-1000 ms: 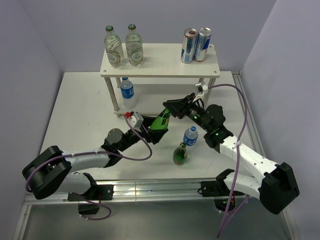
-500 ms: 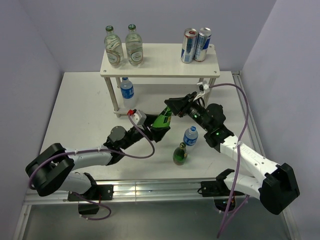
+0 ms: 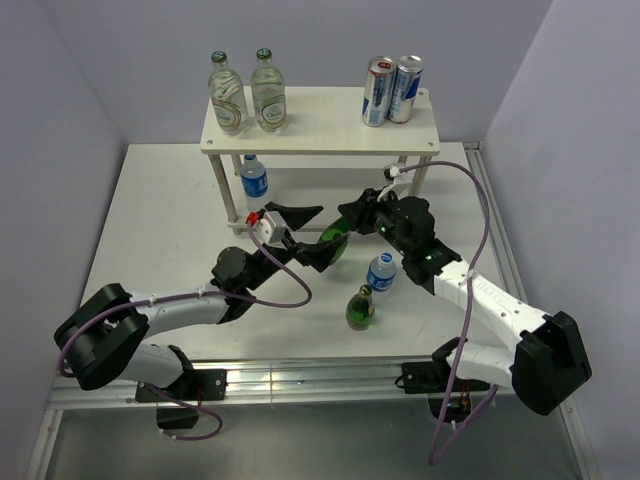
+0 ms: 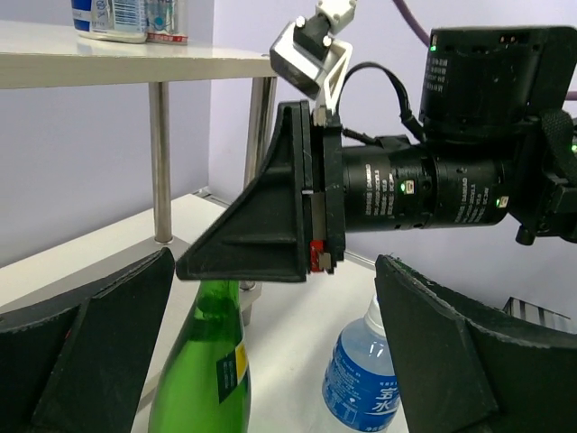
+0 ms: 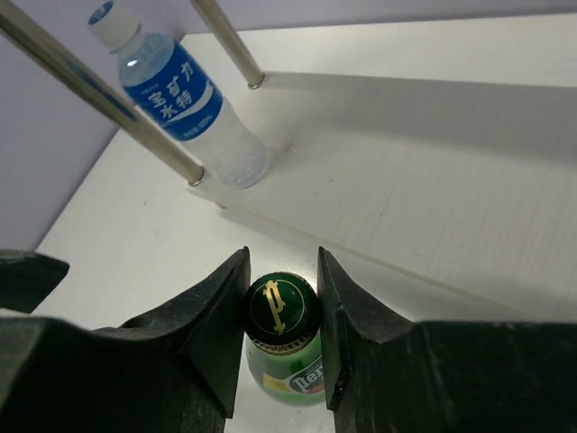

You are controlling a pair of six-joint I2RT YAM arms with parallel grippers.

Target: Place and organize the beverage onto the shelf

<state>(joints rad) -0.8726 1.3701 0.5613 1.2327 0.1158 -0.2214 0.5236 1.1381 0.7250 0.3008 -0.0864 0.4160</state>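
A green glass bottle [image 3: 335,240] is held tilted in the air in front of the shelf [image 3: 320,122], a cream two-tier rack. My right gripper [image 3: 347,214] is shut on the bottle's cap [image 5: 280,307]. My left gripper [image 3: 316,232] is open, one finger on each side of the bottle's body [image 4: 203,361], not touching it. A second green bottle [image 3: 361,308] and a blue-labelled water bottle [image 3: 381,272] stand on the table near the front. The shelf's lower board [image 5: 406,180] lies just beyond the held bottle.
Two clear glass bottles [image 3: 227,95] [image 3: 268,92] stand at the left of the shelf top and two cans [image 3: 378,92] [image 3: 406,88] at its right. Another water bottle [image 3: 255,182] stands on the lower tier at the left, by a leg [image 5: 108,99].
My left gripper has let go of the green bottle and opened wide. My right gripper has moved down, still shut on the bottle's cap.
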